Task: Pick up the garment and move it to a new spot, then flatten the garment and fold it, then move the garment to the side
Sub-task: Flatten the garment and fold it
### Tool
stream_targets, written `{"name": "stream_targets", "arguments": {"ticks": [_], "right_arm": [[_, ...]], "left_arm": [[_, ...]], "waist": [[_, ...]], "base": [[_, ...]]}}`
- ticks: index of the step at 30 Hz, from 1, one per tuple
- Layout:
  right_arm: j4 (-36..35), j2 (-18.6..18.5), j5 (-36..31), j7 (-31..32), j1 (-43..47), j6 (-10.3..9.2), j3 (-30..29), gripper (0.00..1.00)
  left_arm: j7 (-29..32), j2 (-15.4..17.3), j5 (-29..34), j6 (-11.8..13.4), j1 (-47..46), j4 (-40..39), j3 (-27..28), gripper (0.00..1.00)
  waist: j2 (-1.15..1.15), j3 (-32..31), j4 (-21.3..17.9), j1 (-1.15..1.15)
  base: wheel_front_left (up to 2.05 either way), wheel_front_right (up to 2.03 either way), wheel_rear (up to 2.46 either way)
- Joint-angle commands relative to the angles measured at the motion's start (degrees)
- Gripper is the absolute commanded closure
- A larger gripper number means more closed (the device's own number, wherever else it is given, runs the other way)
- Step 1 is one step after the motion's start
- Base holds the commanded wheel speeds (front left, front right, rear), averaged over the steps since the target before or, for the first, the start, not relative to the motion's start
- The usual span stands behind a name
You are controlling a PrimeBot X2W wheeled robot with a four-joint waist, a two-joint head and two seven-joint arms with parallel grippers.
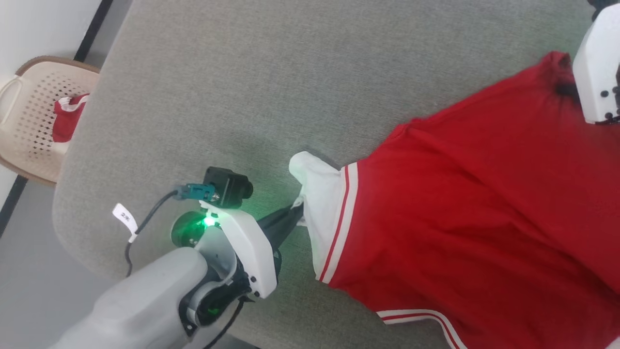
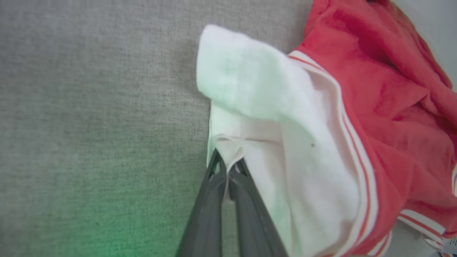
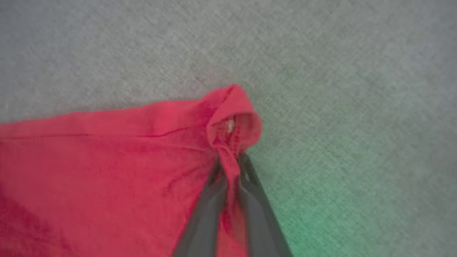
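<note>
The garment (image 1: 474, 213) is a red jersey with a white sleeve (image 1: 319, 203) and red-and-white striped trim, spread over the right half of the grey padded surface (image 1: 252, 87). My left gripper (image 1: 296, 209) is shut on the white sleeve's edge, and the left wrist view shows the cloth (image 2: 250, 107) pinched between the dark fingers (image 2: 210, 200). My right gripper (image 3: 230, 167) is closing on a bunched red corner (image 3: 232, 117) of the garment at the far right, under its white housing (image 1: 598, 72). Any lettering is hidden.
A beige perforated plastic laundry basket stands off the surface's left edge, with a red-and-white cloth (image 1: 68, 116) inside it. Grey floor (image 1: 34, 286) lies below the near left corner. The far and left parts of the padded surface are bare.
</note>
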Motion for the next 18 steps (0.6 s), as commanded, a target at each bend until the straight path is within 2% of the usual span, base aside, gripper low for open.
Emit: {"name": "stream_targets", "arguments": {"ticks": [1, 8, 13, 14, 15, 18], "right_arm": [[2.72, 0.16, 0.65, 0.64, 4.12, 0.00, 2.71, 1.00], [-0.33, 0.20, 4.43, -4.28, -0.78, -0.03, 3.31, 1.00], [-3.18, -0.13, 7.04, -8.40, -2.37, -0.03, 4.21, 1.00], [-3.18, -0.13, 7.04, -8.40, -2.37, -0.03, 4.21, 1.00], [-4.14, -0.52, 7.75, -9.89, -2.45, -0.03, 4.60, 1.00], [-5.66, -1.22, 8.64, -12.02, -3.21, -0.03, 4.83, 1.00]], "left_arm": [[0.12, 0.27, -0.57, -0.33, -1.15, 0.51, 0.37, 1.00], [2.08, 4.24, -0.84, 1.21, -3.58, -0.68, 2.56, 1.00], [5.97, 9.88, -0.81, 3.51, -7.30, -3.52, 4.69, 1.00], [5.97, 9.88, -0.81, 3.51, -7.30, -3.52, 4.69, 1.00], [8.04, 12.28, -0.45, 4.56, -9.35, -4.66, 5.51, 1.00], [11.59, 15.21, 0.21, 6.07, -13.01, -6.28, 6.51, 1.00]], "waist": [[0.00, -0.35, -0.75, 0.00], [0.00, -2.91, -4.70, 0.00], [0.00, -5.81, -8.60, 0.00], [0.00, -5.81, -8.60, 0.00], [0.00, -7.21, -10.24, 0.00], [0.00, -9.19, -12.68, 0.00]], "base": [[0.00, 0.00, 0.00], [0.00, 0.00, 0.00], [0.00, 0.00, 0.00], [0.00, 0.00, 0.00], [0.00, 0.00, 0.00], [0.00, 0.00, 0.00]]}}
